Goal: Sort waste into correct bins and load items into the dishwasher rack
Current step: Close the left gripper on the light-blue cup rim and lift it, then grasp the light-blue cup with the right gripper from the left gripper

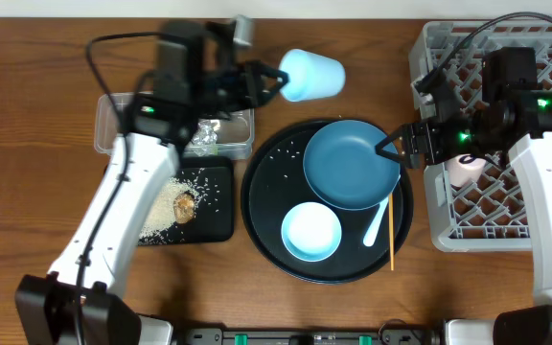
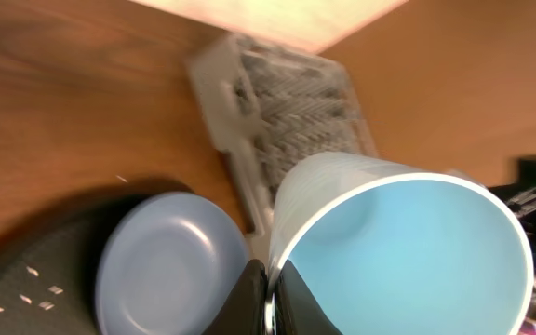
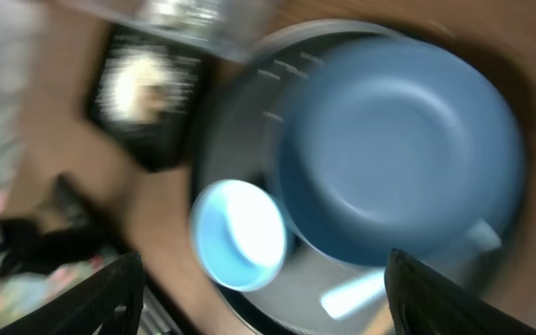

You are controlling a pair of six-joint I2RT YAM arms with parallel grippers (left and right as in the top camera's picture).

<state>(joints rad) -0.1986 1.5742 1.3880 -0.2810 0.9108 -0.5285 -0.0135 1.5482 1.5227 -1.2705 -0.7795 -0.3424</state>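
Desk (image 1: 27,192): wooden, carrying everything.
Rack (image 1: 477,216): at the right, a pinkish cup (image 1: 466,171) inside.
Round tray (image 1: 266,192): centre, scattered with a few rice grains.
Tub (image 1: 108,134): back left, wrappers (image 1: 204,136) inside.
Black tray (image 1: 217,220): in front of the tub, with rice (image 1: 164,206) and a brown lump (image 1: 184,204) on it.
Plate (image 1: 351,163): on the round tray, right rear.
Bowl (image 1: 310,232): in front of the plate.
Blue cup (image 1: 312,75): on its side, behind the round tray.
Left hand (image 1: 274,79): closed on the blue cup's rim.
Right hand (image 1: 391,146): jaws spread wide at the plate's right edge.
Spoon (image 1: 379,222), chopstick (image 1: 391,230): right of the bowl.
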